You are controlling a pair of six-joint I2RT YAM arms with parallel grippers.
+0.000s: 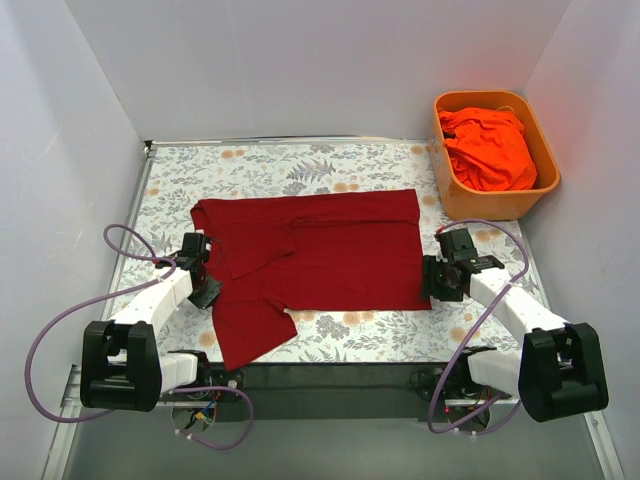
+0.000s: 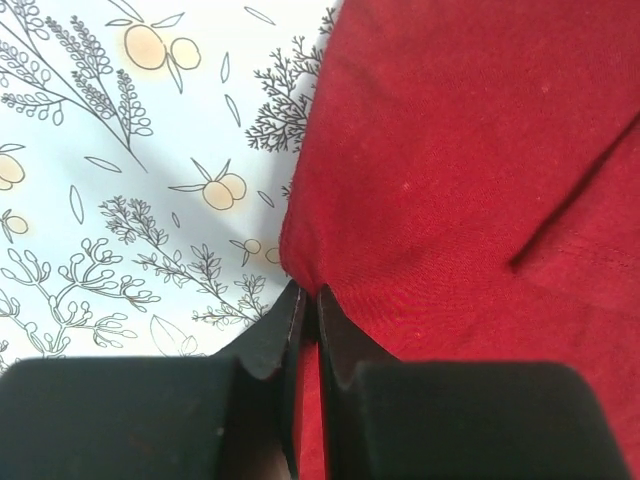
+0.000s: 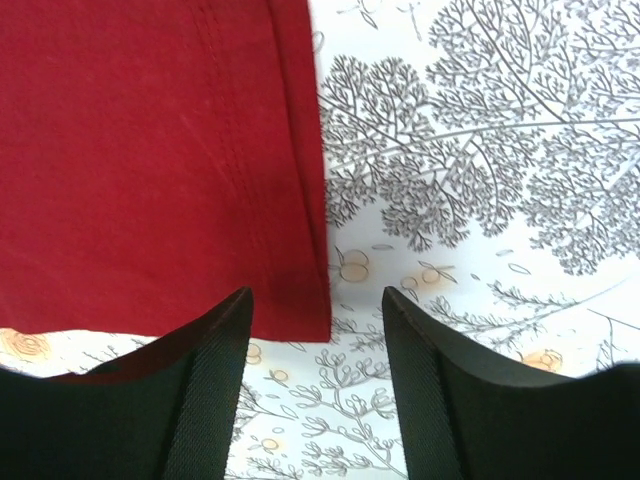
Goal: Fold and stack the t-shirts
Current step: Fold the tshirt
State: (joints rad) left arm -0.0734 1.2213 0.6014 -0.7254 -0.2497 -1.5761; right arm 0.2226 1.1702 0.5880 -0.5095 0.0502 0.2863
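The dark crimson t-shirt (image 1: 320,255) lies spread on the floral table, partly folded, one flap hanging toward the near edge. My left gripper (image 1: 203,285) is at its left edge, shut on a pinch of the crimson cloth (image 2: 420,180), which runs between the fingers (image 2: 285,330). My right gripper (image 1: 440,280) is open just above the shirt's near right corner (image 3: 300,300), its fingers (image 3: 215,340) straddling the hem, touching nothing. The bright orange-red t-shirt (image 1: 490,148) lies crumpled inside the tub.
The rigid orange plastic tub (image 1: 545,180) stands at the back right, on the corner of the floral mat (image 1: 260,165). White walls close in on three sides. Purple cables loop beside both arm bases.
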